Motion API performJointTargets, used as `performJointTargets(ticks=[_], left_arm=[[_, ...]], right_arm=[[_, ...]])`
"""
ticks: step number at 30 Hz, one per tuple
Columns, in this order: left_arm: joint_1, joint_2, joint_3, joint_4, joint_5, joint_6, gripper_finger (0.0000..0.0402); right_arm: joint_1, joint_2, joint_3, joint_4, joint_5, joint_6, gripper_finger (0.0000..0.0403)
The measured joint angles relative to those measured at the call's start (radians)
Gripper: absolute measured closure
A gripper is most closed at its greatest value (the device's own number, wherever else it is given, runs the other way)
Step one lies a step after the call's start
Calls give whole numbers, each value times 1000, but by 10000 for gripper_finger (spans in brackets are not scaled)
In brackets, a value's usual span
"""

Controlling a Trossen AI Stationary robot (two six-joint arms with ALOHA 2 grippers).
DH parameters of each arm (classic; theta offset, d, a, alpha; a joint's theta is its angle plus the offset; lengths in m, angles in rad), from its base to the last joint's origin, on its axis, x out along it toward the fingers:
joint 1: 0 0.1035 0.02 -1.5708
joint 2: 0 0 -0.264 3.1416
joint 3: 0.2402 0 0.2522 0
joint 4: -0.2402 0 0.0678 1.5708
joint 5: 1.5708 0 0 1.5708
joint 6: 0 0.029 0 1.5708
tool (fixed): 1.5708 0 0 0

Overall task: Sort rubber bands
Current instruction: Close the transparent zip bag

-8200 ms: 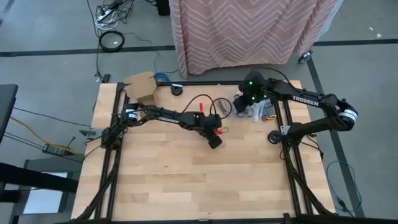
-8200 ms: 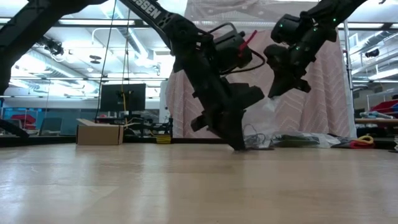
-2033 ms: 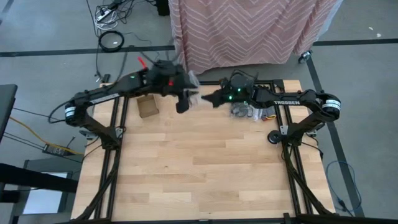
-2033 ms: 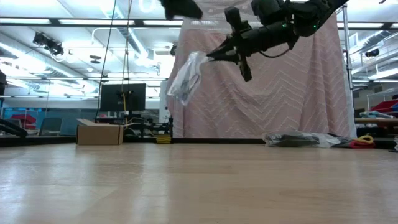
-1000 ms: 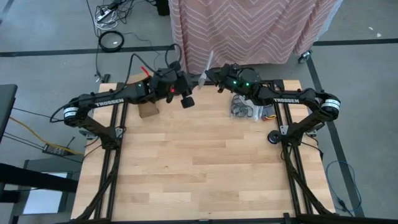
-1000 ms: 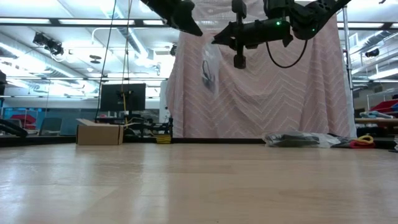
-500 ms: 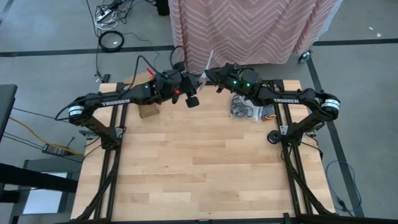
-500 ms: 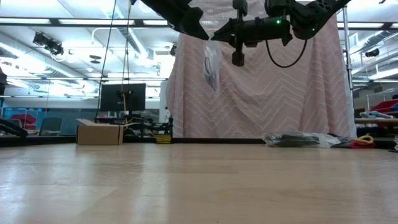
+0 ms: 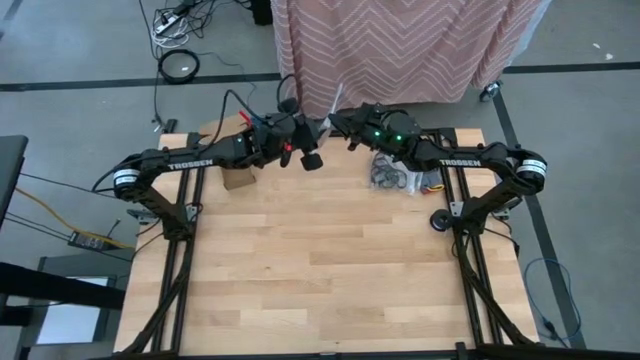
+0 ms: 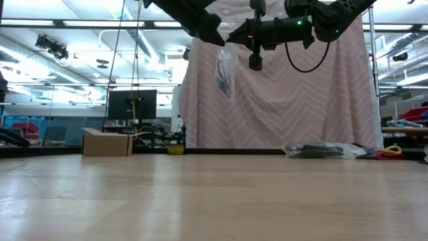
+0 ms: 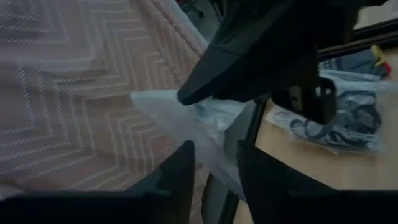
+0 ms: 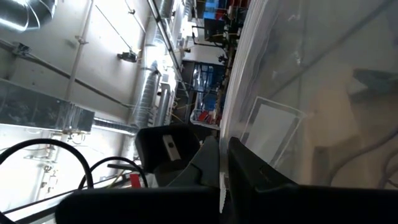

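Observation:
A clear plastic bag [image 10: 224, 70] with a few dark rubber bands inside hangs high over the table's far edge. My right gripper [image 10: 231, 39] is shut on its top. My left gripper [image 11: 214, 168] has come in from the left. It is open, with one finger on each side of the bag's upper part [image 11: 211, 134], just below the right gripper's tip. More rubber bands, mostly black loops, lie in clear bags [image 9: 392, 180] on the table at the far right. My right gripper pinches the bag's top corner [image 11: 202, 109] between its two shut fingers, coming about level from the table's right side. The bag hangs slack below the fingers, clear of the table. My left gripper's fingers [image 11: 180, 174] flank the bag; whether they touch it, I cannot tell.
A small cardboard box [image 9: 237, 175] stands at the far left of the table. A pink zigzag-patterned cloth [image 9: 400, 50] hangs just beyond the far edge. The pile of bags [image 10: 321, 150] lies at the far right. Bare wood [image 9: 320, 260] covers the middle and near part.
My left gripper has moved up and toward the table's far edge, up to the hanging bag and the right gripper's tip. The bag has swung a little below the right gripper.

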Motion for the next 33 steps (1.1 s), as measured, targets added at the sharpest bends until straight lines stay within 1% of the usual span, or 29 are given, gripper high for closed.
performJointTargets(ticks=[2, 4, 5, 6, 10, 13, 18, 23, 27, 30, 33], left_arm=[[0, 0, 0, 1, -2, 0, 324], [0, 0, 0, 3, -5, 0, 371], [0, 0, 0, 7, -5, -1, 386], [0, 0, 0, 14, -6, -1, 391], [0, 0, 2, 5, -6, -3, 397], [0, -1, 2, -21, -5, -4, 398], [-1, -22, 2, -105, 3, -39, 400], [0, -57, 2, -174, 49, -85, 400], [1, -61, 3, -194, 40, -110, 400], [1, -64, 3, -215, 52, -127, 401], [1, -70, 3, -262, 58, -130, 401]], right_arm=[[1, 0, 0, 0, 0, 0, 394], [5, 0, 0, 1, 0, 0, 394], [6, 0, 0, 0, 0, -1, 394], [7, 0, 0, 1, 0, 0, 394], [7, 0, 0, 0, 0, -6, 394], [7, 0, 0, -2, -23, -62, 394], [-10, 1, 0, -41, -135, -264, 393], [-29, 2, 0, -71, -277, -469, 380], [-42, 2, 0, -100, -315, -549, 352], [-54, 2, 0, -126, -350, -602, 317], [-67, 2, 0, -141, -421, -667, 277]])
